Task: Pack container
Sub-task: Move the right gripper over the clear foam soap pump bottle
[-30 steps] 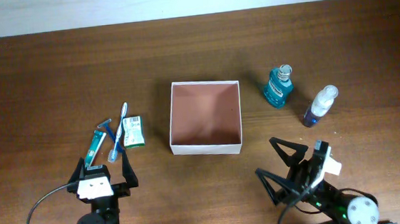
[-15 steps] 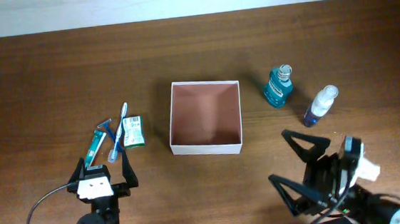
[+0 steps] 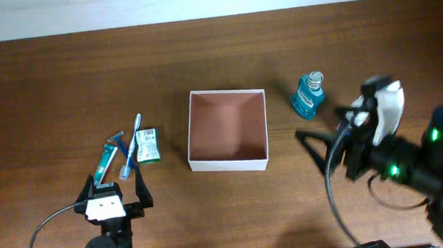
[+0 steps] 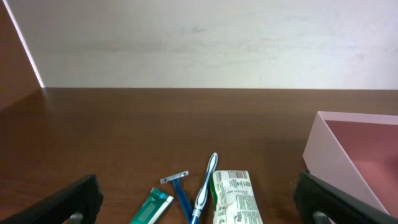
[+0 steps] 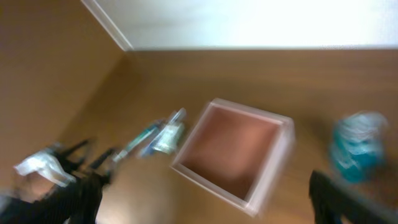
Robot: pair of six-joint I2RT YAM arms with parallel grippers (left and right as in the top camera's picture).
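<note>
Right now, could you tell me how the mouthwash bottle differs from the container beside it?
The mouthwash bottle is translucent teal-blue; the container has white walls and a reddish-brown inside. The bottle is far smaller than the container. The bottle is capped; the container is open-topped and empty. Both sit on the table, apart, neither held.

open gap between container (image 3: 230, 164) and blue bottle (image 3: 309, 97); toiletries (image 3: 145, 145) crowd left.

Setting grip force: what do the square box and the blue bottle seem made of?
The square white-walled box looks like thin matte cardboard: slim flat walls, dull reddish-brown inside. The blue bottle is probably translucent plastic: tinted body, clear cap.
</note>
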